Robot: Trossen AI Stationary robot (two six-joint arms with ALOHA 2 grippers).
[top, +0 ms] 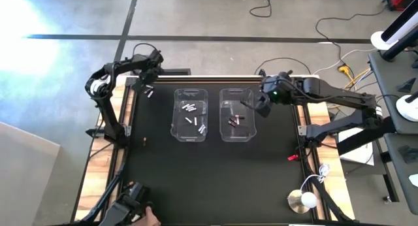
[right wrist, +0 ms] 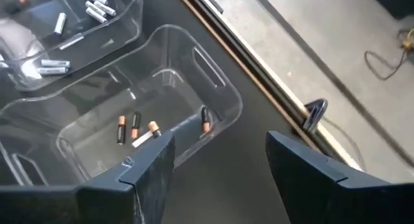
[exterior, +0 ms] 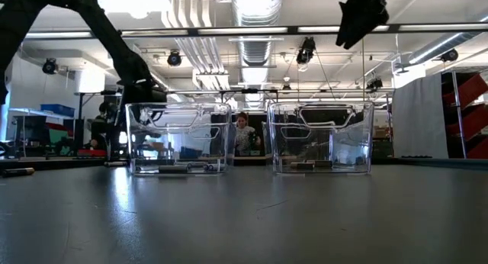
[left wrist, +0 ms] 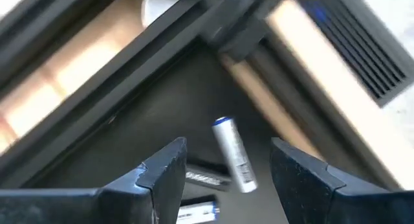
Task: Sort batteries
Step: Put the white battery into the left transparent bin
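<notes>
Here we see our left pincer point(left wrist: 223, 175) released over loose batteries point(left wrist: 231, 155) beside the left bin point(top: 190, 113), our right pincer point(right wrist: 220, 162) released above the right bin point(right wrist: 213, 88).

Two clear bins point(top: 191, 115) stand mid-table with a seemingly narrow gap between; the near mat point(top: 209, 180) lies open.
</notes>
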